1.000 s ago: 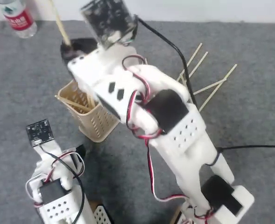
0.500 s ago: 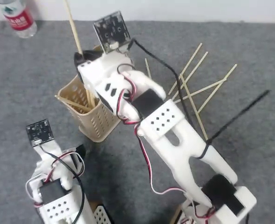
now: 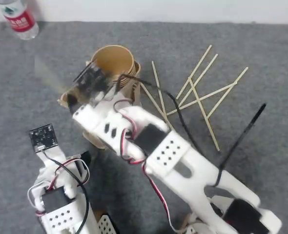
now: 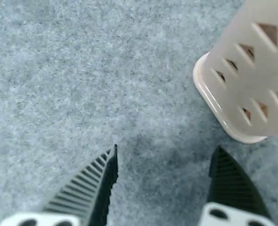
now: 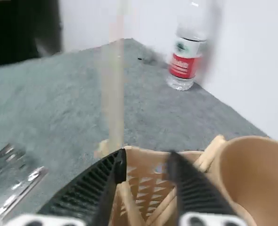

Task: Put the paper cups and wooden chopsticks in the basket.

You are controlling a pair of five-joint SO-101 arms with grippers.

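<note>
Over the basket point(image 5: 148, 183): right tool point(image 5: 147, 153) slightly parted, a chopstick point(image 5: 113, 94) at its tip

Above the beige basket the right tool hangs with its jaws a little apart, and the lattice wall shows through the gap. The blurred chopstick stands up from the tip of one jaw; whether it is pinched there I cannot tell. More sticks point(image 5: 210, 150) lean inside the basket. The paper cups point(image 3: 112, 61), pressed together, sit tight against the basket's far side; whether they are in it or just beside it I cannot tell. Loose chopsticks point(image 3: 202, 109) lie criss-crossed on the grey desk point(image 3: 261, 48), the nearest right beside the basket. The left tool point(image 4: 162, 155) is low over the desk near the basket's foot, its jaws wide apart with only desk between them. A bottle point(image 3: 18, 17) stands at the desk's far edge by the wall
</note>
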